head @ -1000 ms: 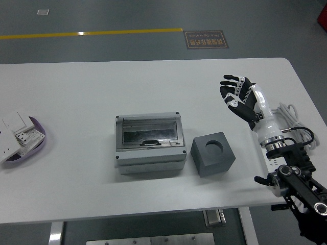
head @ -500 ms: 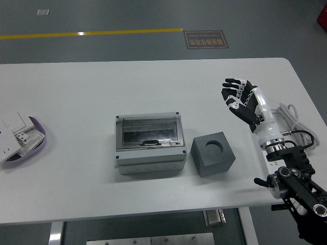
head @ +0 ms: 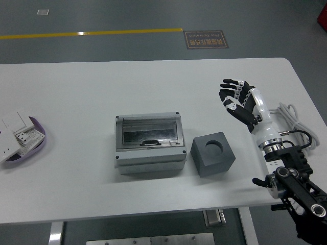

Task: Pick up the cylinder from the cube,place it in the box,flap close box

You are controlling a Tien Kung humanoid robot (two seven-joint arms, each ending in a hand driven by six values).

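Observation:
A dark grey cube with a round hole in its top stands right of centre on the white table. I see no cylinder on it. A grey box with a shut clear flap lid stands just left of the cube. My right hand hovers above the table, behind and to the right of the cube, fingers spread and empty. The left arm is out of view.
A purple dish with white parts sits at the table's left edge. White cables lie at the right edge beside my right arm. Grey floor with a yellow line lies beyond the table.
My right hand has stayed in place and stayed open. The cube and box have not moved.

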